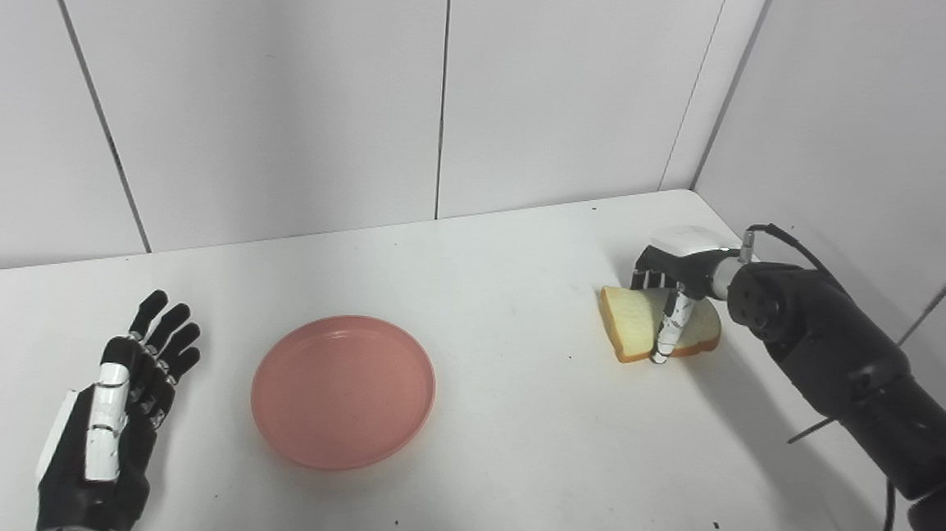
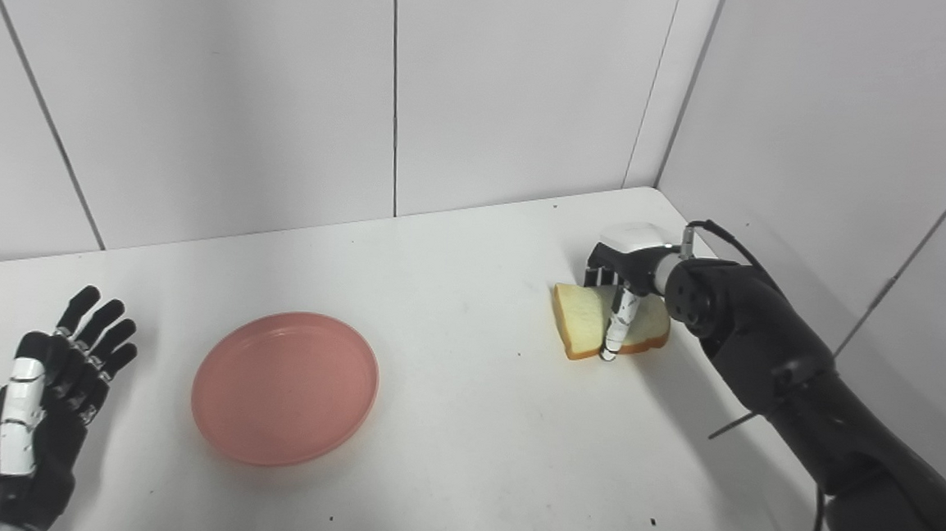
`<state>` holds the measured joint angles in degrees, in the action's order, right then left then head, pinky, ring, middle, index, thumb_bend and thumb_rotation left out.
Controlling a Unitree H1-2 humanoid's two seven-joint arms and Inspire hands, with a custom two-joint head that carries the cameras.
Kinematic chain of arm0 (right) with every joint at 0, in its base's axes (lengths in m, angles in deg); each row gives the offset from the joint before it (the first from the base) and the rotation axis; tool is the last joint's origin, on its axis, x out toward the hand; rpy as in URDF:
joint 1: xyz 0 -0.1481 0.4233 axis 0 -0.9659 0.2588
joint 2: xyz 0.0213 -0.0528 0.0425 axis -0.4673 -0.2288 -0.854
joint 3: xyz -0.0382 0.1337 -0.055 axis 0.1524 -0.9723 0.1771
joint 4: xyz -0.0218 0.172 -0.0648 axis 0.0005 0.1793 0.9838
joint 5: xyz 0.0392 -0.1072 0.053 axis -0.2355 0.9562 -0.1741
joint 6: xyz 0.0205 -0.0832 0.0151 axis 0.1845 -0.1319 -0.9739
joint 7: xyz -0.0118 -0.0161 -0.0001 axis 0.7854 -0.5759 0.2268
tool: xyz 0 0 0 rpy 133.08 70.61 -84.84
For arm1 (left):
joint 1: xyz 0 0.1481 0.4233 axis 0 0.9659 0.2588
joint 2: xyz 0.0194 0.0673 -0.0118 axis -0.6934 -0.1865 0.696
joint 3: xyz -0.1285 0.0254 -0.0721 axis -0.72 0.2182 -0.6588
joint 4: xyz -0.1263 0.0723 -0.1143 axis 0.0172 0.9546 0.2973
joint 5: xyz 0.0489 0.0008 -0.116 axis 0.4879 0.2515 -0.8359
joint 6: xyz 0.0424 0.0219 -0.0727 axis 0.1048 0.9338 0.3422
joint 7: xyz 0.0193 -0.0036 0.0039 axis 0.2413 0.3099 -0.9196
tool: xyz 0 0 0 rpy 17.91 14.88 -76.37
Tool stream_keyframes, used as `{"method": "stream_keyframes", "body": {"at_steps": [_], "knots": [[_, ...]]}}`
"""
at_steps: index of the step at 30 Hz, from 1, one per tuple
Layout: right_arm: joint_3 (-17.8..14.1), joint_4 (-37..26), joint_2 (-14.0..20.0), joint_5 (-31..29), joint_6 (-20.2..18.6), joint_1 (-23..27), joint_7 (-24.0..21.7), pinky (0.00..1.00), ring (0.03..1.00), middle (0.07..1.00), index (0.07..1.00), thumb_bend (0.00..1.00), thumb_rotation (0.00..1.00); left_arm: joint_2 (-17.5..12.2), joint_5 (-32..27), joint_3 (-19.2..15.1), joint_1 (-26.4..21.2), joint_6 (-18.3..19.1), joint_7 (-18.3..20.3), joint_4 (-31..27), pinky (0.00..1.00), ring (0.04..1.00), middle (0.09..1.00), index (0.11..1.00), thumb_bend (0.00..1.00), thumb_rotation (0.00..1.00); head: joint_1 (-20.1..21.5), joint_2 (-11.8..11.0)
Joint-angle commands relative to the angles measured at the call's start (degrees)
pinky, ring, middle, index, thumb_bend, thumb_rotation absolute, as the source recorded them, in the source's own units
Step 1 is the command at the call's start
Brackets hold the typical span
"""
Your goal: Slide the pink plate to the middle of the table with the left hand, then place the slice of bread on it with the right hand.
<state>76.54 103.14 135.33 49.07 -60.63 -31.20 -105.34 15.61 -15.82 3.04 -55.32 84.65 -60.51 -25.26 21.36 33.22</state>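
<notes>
Right hand closing in on the bread while the plate is waiting mid-table.

The pink plate is sitting near the middle of the table, so the bread step looks to be the one in hand. The left hand is lying near the left edge, fingers spread and holding nothing, apart from the plate. The right hand is reaching over the slice of bread at the far right, one finger lying across its top; whether the fingers are actually grasping it I cannot tell. Next it likely needs a firm pinch, a lift, and a carry leftward to the plate.
</notes>
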Motion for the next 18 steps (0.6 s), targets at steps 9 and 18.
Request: {"method": "stream_keyframes", "body": {"at_steps": [9, 18], "knots": [[-2.0, -0.8, 1.5, -1.6, 2.4, 1.2, 2.7, 0.43, 0.486, 0.466, 0.518, 0.52, 0.0, 0.6, -0.3, -0.2, -1.3, -0.7, -0.3, -1.2, 0.94, 0.932, 0.94, 0.932, 0.6, 1.0, -0.4, -0.2], [-5.5, -7.4, 1.6, -5.1, 0.4, 1.3, 2.0, 0.45, 0.497, 0.468, 0.514, 0.52, 0.0, 1.1, -0.5, -0.2, -1.7, -2.0, -0.2, 0.3, 0.94, 0.934, 0.944, 0.941, 0.6, 1.0, -1.1, -0.5]]}}
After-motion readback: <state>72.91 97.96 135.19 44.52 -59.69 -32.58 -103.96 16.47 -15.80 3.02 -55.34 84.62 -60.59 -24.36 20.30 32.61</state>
